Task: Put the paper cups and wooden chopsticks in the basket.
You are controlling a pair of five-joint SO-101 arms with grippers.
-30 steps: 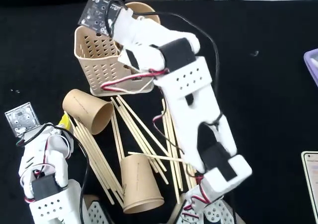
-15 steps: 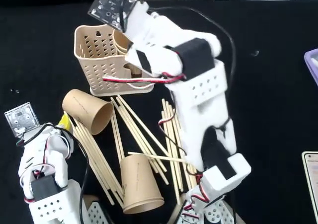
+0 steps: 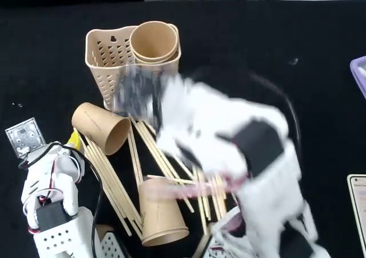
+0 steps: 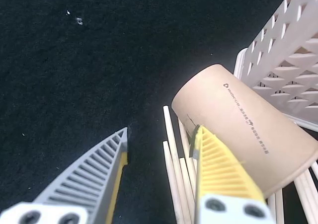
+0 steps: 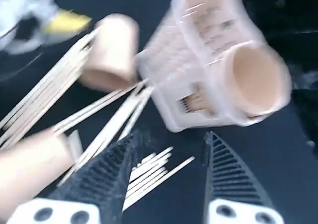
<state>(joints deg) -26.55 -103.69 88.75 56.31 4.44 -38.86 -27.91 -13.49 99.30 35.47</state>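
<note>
The basket (image 3: 111,69) stands at the far side of the black table (image 3: 320,126), and a stack of paper cups (image 3: 153,40) sits upright in its right-hand end. Just in front of the basket, a loose cup (image 3: 102,127) lies on its side with its mouth toward the middle of the table. The chopsticks (image 3: 117,186) are spread out in long bundles from the foot of the basket toward the arms. Another cup (image 3: 162,212) sits among them, with one stick across its top.

The left gripper (image 4: 160,137) is low by the loose cup, released. Its yellow-faced finger is right against the cup's wall, and nothing is between the jaws. The right gripper (image 5: 171,139) hangs over the sticks just short of the basket, jaws apart and empty.
</note>
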